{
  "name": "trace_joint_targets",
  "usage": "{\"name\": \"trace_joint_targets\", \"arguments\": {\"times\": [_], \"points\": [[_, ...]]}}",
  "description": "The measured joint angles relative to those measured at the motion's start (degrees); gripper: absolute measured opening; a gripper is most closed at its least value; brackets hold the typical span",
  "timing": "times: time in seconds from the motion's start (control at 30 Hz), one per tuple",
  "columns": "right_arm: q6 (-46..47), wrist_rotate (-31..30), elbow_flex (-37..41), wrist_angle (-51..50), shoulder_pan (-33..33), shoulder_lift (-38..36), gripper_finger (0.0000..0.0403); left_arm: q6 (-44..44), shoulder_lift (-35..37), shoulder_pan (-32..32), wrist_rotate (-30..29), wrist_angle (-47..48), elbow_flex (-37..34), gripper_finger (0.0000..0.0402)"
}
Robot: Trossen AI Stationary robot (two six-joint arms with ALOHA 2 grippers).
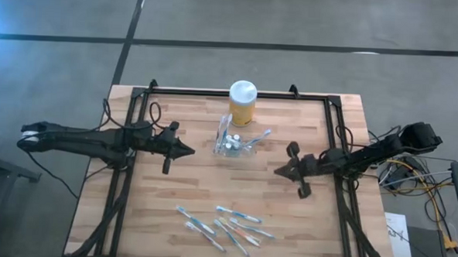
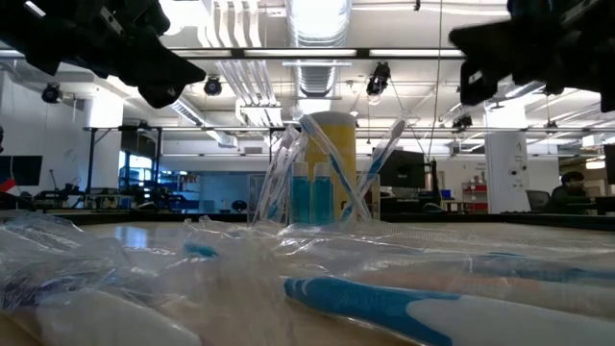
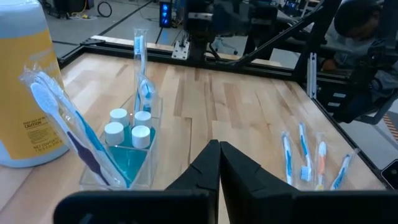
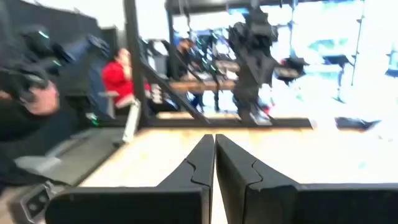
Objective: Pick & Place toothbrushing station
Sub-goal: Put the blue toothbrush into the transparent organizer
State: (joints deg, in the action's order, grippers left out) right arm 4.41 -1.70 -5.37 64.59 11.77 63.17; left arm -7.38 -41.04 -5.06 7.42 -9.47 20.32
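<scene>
The toothbrushing station (image 1: 234,142) is a small see-through holder standing at the table's middle, toward the far side, with blue liquid, white-capped tubes (image 3: 129,124) and wrapped toothbrushes (image 3: 140,68) leaning out of it. Several more wrapped toothbrushes (image 1: 225,225) lie flat near the front edge. My left gripper (image 1: 191,151) hovers shut to the left of the station, pointing at it. My right gripper (image 1: 278,171) hovers shut to the station's right. Neither holds anything.
A tall yellow jar with a white lid (image 1: 242,103) stands just behind the station. A black frame (image 1: 238,95) runs along the table's far and side edges. Bare wood lies between the station and the loose toothbrushes. People sit in the room beyond the table.
</scene>
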Motion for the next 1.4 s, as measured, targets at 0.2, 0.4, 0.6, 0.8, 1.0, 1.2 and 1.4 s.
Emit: {"name": "trace_joint_targets", "arguments": {"times": [0.2,0.4,0.6,0.8,1.0,1.2,1.4], "points": [[0.34,-3.01,0.0,-2.2,0.88,0.44,0.0012,0.0,0.01,0.01,0.0,0.08,0.0,0.0009],[-0.03,-3.02,0.0,-2.24,2.95,0.42,0.0012,-0.07,0.0,0.18,0.0,0.0,-0.3,0.0013],[3.77,-3.15,-2.01,-6.93,4.51,0.49,0.0012,-0.59,0.0,0.31,0.01,-0.01,-1.57,0.0006],[5.75,-6.1,-10.25,-28.1,7.29,0.53,0.0012,-2.24,-0.02,0.37,0.0,0.02,-1.92,0.0015],[2.3,-9.35,-18.64,-41.94,12.38,0.53,0.0012,-2.12,-0.02,0.79,0.02,0.06,-1.92,0.0015],[2.58,-9.59,-23.81,-45.08,14.85,0.63,0.0012,-1.59,-0.02,0.9,0.02,0.07,-1.92,0.001],[12.49,-9.48,-29.71,-55.42,16.26,0.71,0.0012,-1.85,-0.02,0.9,0.02,0.18,-1.92,0.0012]]}}
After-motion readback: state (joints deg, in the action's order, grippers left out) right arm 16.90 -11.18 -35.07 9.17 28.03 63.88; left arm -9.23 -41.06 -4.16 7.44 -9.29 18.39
